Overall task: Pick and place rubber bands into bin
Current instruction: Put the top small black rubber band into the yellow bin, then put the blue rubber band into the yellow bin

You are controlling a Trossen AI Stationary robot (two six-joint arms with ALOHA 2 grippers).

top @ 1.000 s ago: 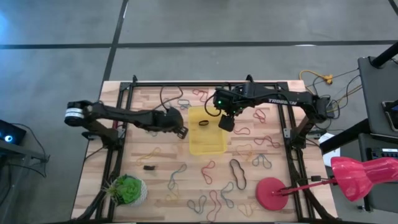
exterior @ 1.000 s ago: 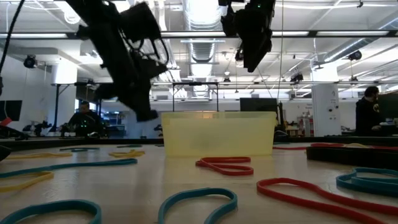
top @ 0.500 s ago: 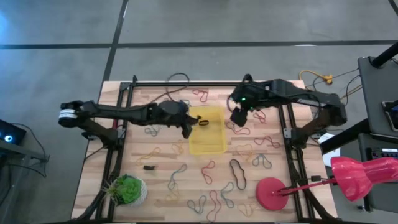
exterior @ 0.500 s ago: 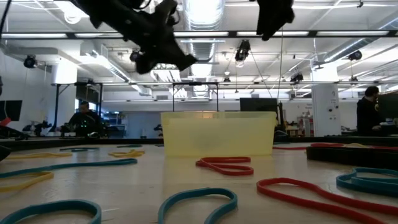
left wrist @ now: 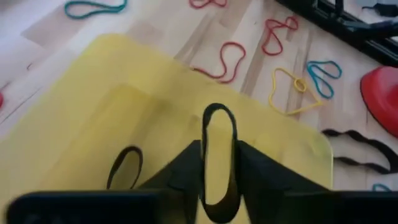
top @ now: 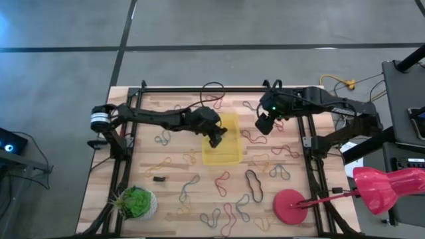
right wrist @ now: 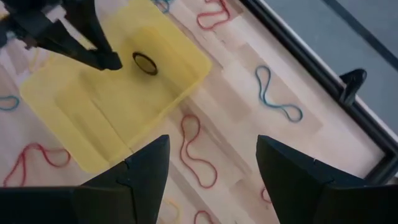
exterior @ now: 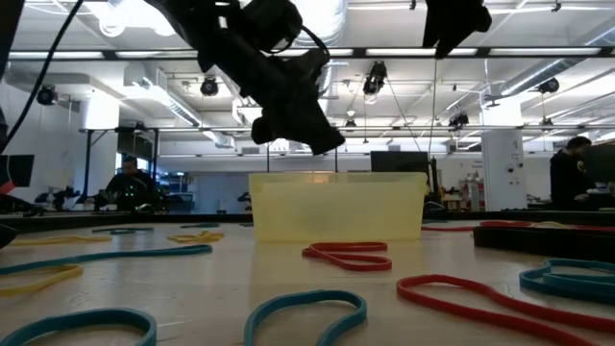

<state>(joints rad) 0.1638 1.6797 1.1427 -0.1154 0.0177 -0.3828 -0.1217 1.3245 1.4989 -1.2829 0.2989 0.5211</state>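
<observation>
Release step: left gripper (left wrist: 219,163) poised over the yellow bin (top: 221,138), a black rubber band (left wrist: 218,149) standing between its partly parted fingers, apparently being let go. Second black band (left wrist: 124,168) already lies inside. Right gripper (right wrist: 212,167), spread wide and empty, hovers beside the bin above a red band (right wrist: 198,149), the likely next pick
</observation>
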